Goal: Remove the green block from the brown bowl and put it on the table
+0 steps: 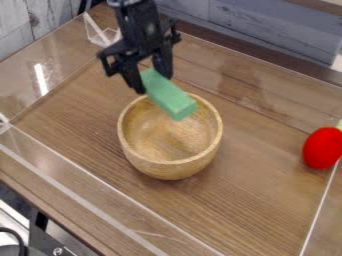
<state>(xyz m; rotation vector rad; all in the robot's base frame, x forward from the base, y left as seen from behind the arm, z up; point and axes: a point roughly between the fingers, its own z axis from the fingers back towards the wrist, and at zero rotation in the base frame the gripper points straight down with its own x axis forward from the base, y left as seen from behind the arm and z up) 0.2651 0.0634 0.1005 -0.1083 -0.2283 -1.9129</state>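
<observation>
End effector (142, 68) above wood-grain table (80, 140)

Low clear acrylic walls (40, 150) fence the scene, catching pale glare along their edges. Behind the far wall runs a grey, horizontally planked surface (267, 25). At the lower left, outside the enclosure, lie dark cables (27, 240) on a light floor. The light is soft and even.

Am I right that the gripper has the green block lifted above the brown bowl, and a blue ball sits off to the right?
Nearly. The gripper does hold the green block above the brown bowl, but the camera view shows that the rounded object on the right is red, not blue.
</observation>
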